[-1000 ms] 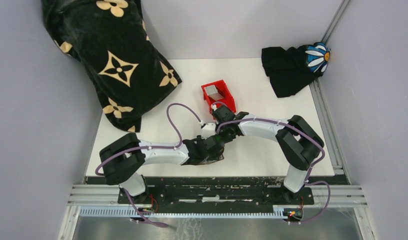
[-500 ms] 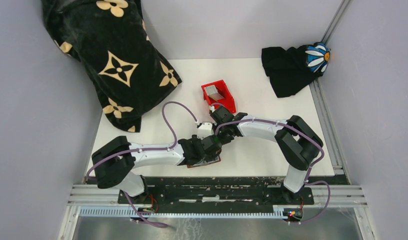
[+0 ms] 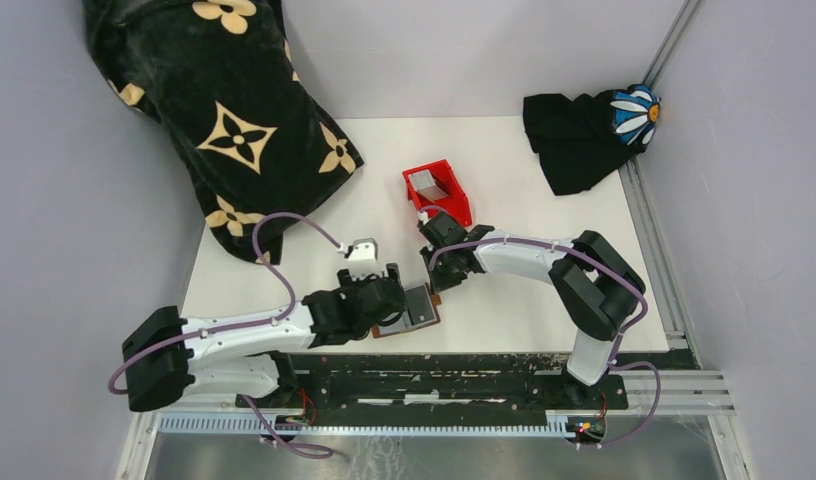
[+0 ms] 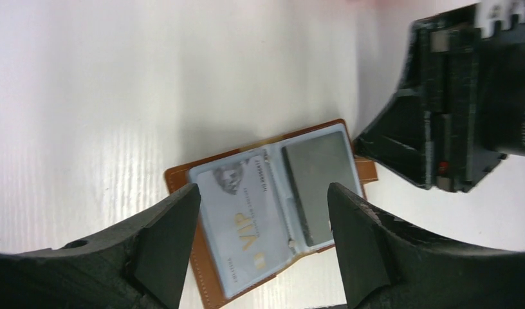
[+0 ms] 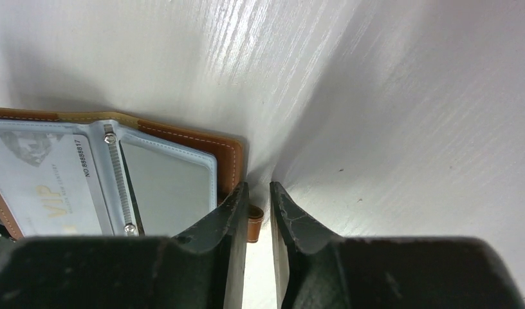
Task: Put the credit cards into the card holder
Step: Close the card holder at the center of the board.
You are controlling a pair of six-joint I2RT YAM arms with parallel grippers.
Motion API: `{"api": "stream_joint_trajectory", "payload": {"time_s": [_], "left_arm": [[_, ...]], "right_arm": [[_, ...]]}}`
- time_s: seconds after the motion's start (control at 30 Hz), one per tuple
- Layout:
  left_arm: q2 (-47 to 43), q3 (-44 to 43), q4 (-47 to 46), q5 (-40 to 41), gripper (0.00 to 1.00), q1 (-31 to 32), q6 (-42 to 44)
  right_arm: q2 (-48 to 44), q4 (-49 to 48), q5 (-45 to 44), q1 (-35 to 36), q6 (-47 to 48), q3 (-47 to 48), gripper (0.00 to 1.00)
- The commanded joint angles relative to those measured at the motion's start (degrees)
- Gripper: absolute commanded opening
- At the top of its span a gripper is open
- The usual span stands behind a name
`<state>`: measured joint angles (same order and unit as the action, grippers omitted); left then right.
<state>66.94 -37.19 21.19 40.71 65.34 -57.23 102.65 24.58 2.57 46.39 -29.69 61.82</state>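
Observation:
The brown card holder (image 3: 388,331) lies open near the table's front edge, also in the left wrist view (image 4: 177,180) and the right wrist view (image 5: 228,149). One clear sleeve holds a silvery VIP credit card (image 4: 237,215), the other a grey card (image 4: 318,183). My left gripper (image 3: 384,292) is open and empty, hovering over the holder's left side with a finger on each side of it (image 4: 263,199). My right gripper (image 5: 257,193) is nearly shut with a narrow gap, its tips at the holder's right edge by the snap tab (image 5: 254,226). Another grey card (image 3: 430,185) lies in the red bin.
The red bin (image 3: 450,196) stands behind the right gripper. A black flower-patterned cloth (image 3: 224,110) covers the back left. A black cloth with a daisy (image 3: 584,130) lies at the back right. The black right wrist (image 4: 453,96) is close to the left gripper.
My left arm has moved up and a little to the left but is still over the card holder, which now lies partly uncovered and open. The right gripper has stayed at its right edge.

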Motion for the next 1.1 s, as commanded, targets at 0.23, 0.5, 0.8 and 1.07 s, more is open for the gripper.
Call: {"api": "stream_joint_trajectory", "payload": {"time_s": [0.23,0.5,0.8,1.07], "left_arm": [[-8.8,8.66,-1.59,5.43,0.83,-0.2,-9.16],[-9.06,12.67,-3.36,1.79,0.83,-0.22,-12.65],[-14.62,19.59,-6.47,-0.62,0.78,-0.21,-17.05],[-18.24,23.06,-11.25,-0.59,0.76,-0.2,-16.54]], "right_arm": [[-0.36,1.66,-7.05,0.28,3.33,4.44,0.33],[-1.31,2.59,-8.47,0.28,4.41,4.95,0.33],[-6.0,2.8,-8.53,0.28,4.2,2.35,0.33],[-10.03,1.27,-5.47,0.28,2.35,-1.04,0.33]]}}
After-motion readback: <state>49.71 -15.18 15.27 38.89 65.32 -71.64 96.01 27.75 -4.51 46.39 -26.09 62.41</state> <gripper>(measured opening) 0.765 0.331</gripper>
